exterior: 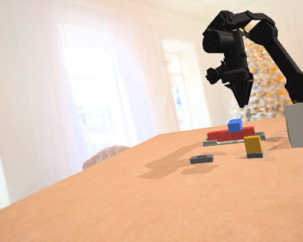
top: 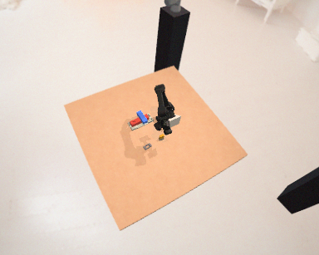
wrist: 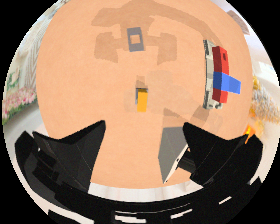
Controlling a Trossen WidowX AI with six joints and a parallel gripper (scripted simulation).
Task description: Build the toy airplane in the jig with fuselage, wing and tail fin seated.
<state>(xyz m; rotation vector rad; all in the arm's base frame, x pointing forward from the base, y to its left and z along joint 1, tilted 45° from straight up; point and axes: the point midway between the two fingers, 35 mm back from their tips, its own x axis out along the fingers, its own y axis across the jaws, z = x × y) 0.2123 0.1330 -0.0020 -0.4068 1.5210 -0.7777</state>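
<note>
The red fuselage point(top: 134, 121) point(exterior: 218, 135) point(wrist: 218, 63) lies in the pale grey cradle point(exterior: 210, 143) point(wrist: 209, 59) and looks level. The blue wing point(top: 142, 117) point(exterior: 234, 125) point(wrist: 230, 84) lies across its top; its tab is hidden. A small dark socket shows near one end of the fuselage in the wrist view. The yellow tail fin point(top: 161, 136) point(exterior: 253, 144) point(wrist: 142, 101) stands upright in a small dark holder point(exterior: 255, 155). My gripper point(top: 163, 129) point(exterior: 242, 105) point(wrist: 144, 123) is open and empty, high above the table, with the fin ahead between its fingers in the wrist view.
A low dark grey holder point(exterior: 201, 160) point(wrist: 136, 49) with an opening lies on the table near the fin. The arm's light grey base block point(top: 174, 120) point(exterior: 299, 126) point(wrist: 171, 145) stands beyond the fin, on the side away from that low holder.
</note>
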